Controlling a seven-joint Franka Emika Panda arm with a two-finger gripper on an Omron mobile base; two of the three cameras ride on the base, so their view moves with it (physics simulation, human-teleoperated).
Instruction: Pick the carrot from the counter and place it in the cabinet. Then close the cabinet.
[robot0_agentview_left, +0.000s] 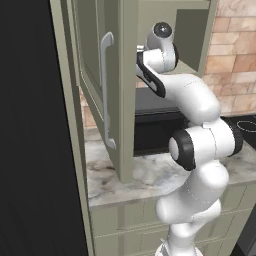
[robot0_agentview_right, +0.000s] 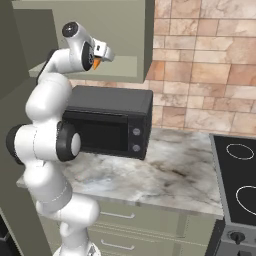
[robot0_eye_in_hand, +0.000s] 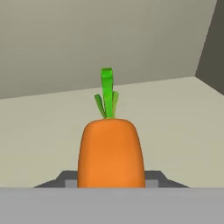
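Note:
My gripper (robot0_agentview_right: 100, 59) is shut on the carrot (robot0_agentview_right: 96, 63), holding it at the mouth of the open cabinet (robot0_agentview_right: 117, 27), above the microwave. In the hand view the orange carrot (robot0_eye_in_hand: 111, 151) stands between my dark fingertips (robot0_eye_in_hand: 65, 179), its green top pointing into the cabinet, with the pale cabinet floor (robot0_eye_in_hand: 175, 122) below it and the back wall behind. The cabinet door (robot0_agentview_left: 92, 70) with its pale bar handle (robot0_agentview_left: 106, 90) is swung wide open toward the base. The marbled counter (robot0_agentview_right: 175, 170) lies below.
A black microwave (robot0_agentview_right: 110, 125) sits on the counter directly under the cabinet. A black cooktop (robot0_agentview_right: 240, 170) lies at the right. Brick wall (robot0_agentview_right: 210, 75) runs behind. The open door (robot0_agentview_left: 125, 100) stands close to the arm's left side.

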